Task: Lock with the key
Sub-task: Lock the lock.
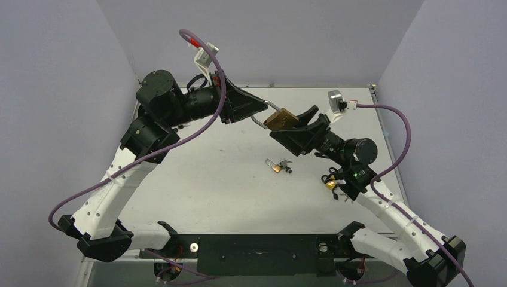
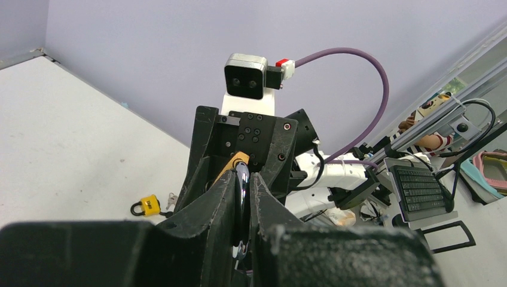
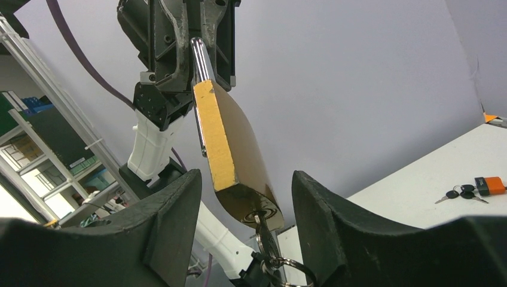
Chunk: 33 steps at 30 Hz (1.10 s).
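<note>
Above the middle of the table [image 1: 209, 179], the left gripper [image 1: 262, 113] is clamped on the shackle [image 3: 199, 60] of the brass padlock [image 3: 236, 149], presenting its keyhole end to the right gripper [image 3: 245, 185]. The right gripper's jaws stand apart either side of the inserted key [image 3: 263, 230] without touching it. Recommended: close squarely on the key's bow, which appears to sit low and partly hidden in the wrist view, then turn about the key's own axis while the left grip holds firm.
</note>
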Each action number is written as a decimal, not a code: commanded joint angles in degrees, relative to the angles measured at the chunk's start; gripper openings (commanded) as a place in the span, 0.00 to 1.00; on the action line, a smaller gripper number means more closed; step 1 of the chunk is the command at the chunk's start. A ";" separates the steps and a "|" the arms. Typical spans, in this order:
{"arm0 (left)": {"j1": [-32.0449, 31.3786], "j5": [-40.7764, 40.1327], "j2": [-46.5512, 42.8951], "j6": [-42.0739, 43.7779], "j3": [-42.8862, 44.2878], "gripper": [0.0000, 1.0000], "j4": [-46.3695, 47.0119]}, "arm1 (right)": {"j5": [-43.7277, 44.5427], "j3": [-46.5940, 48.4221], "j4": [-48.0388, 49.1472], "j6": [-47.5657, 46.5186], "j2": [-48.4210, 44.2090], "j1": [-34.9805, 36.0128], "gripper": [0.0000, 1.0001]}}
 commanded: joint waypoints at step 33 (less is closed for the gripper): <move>1.34 3.22 -1.94 -2.85 0.24 0.00 10.99 | 2.37 5.36 -4.54 -4.59 -2.65 0.53 0.42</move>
